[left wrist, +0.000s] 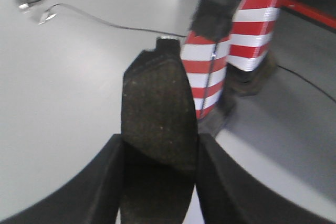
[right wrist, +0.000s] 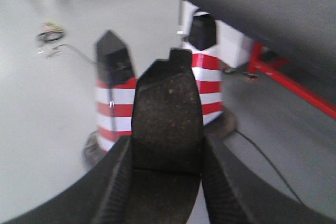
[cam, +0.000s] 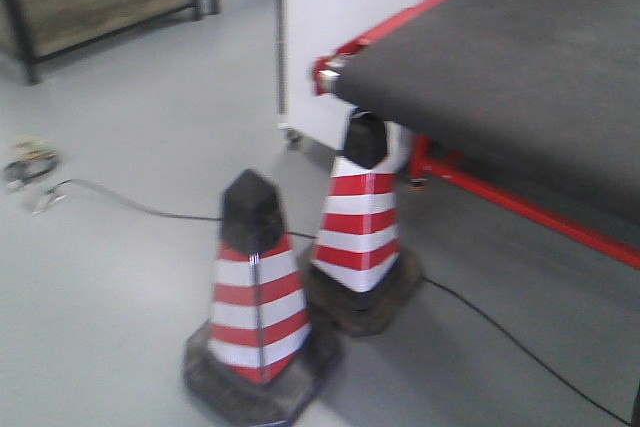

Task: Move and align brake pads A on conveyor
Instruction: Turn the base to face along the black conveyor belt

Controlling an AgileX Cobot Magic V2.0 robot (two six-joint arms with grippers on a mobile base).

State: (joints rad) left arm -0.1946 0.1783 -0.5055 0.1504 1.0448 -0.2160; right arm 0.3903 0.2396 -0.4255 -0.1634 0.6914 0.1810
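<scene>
My left gripper (left wrist: 160,145) is shut on a dark grey brake pad (left wrist: 157,108), which stands up between its black fingers above the grey floor. My right gripper (right wrist: 168,148) is shut on a second dark brake pad (right wrist: 168,114) with a thin cross groove near the jaws. The conveyor (cam: 510,57), a matte dark grey belt with red edge strips, is at the upper right in the front view and also shows in the right wrist view (right wrist: 273,9). No gripper shows in the front view. No other pads are in view.
Two red and white striped cones with black tops stand on the floor, one nearer (cam: 258,297) and one by the conveyor's corner (cam: 362,217). A black cable (cam: 150,209) runs across the floor. A white cabinet (cam: 350,7) and a red conveyor frame leg (cam: 520,207) stand behind.
</scene>
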